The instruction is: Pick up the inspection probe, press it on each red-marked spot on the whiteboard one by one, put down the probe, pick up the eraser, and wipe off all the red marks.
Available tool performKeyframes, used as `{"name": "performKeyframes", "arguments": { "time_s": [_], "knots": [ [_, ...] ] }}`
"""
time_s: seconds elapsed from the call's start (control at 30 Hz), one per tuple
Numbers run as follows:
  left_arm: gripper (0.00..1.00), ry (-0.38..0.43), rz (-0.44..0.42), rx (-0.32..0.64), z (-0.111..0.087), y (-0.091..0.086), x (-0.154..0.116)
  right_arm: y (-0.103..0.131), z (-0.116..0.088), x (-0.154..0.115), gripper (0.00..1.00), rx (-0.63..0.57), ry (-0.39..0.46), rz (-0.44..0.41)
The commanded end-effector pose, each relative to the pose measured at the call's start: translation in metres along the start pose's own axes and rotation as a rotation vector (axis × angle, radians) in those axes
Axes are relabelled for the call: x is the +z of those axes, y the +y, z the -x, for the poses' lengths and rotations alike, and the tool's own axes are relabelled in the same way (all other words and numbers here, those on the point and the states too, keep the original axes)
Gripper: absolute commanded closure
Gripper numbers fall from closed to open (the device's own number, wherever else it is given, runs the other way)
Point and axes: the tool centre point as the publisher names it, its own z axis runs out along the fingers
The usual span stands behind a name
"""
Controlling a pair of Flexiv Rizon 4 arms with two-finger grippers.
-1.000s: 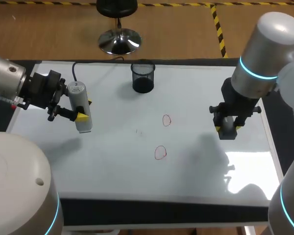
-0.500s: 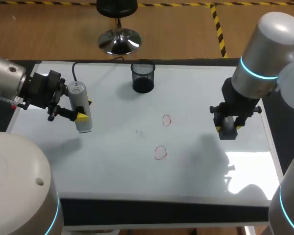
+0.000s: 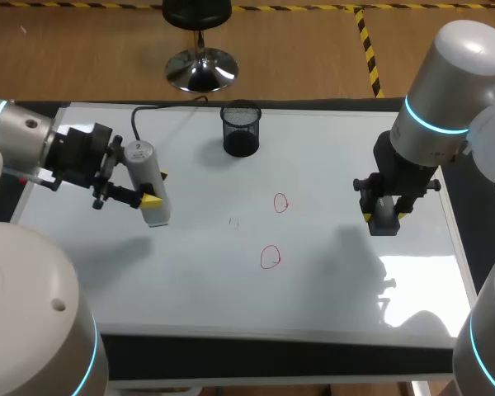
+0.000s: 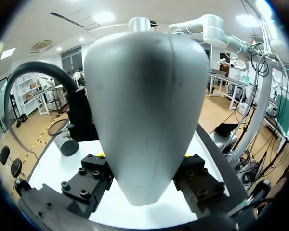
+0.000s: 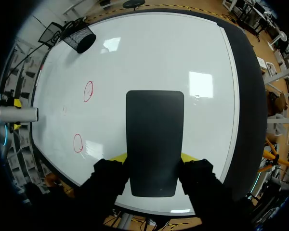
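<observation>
The left pincer [image 3: 152, 190] pinches the inspection probe [image 3: 157, 211] across its pale body, 1 yellow tip on each side. The probe is tilted, its lower end over the whiteboard [image 3: 330, 157]. The right pincer [image 5: 153, 156] is clamped on the dark eraser [image 5: 154, 120], which juts ahead of its fingers above the board. Between the 2 pincers, well apart from both, lie the far red mark [image 3: 280, 202] and the near red mark [image 3: 270, 257]. A black mesh cup [image 3: 241, 129] stands beyond the probe.
</observation>
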Motion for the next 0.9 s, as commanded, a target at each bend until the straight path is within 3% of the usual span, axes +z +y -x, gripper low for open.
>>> {"name": "performKeyframes", "arguments": {
  "time_s": [0.03, 0.53, 0.9],
  "knots": [
    [1.00, 0.028, -0.016, 0.008, 0.008, 0.000, 0.014, 0.000, 0.001, 0.000, 1.00, -0.001, 0.002, 0.001],
    [1.00, 0.092, -0.036, 0.024, 0.016, -0.010, 0.055, 0.000, 0.001, 0.000, 1.00, -0.001, 0.002, 0.001],
    [1.00, 0.141, -0.034, -0.003, 0.004, -0.028, 0.079, 0.000, 0.001, 0.000, 1.00, -0.001, 0.002, 0.001]
  ]
}}
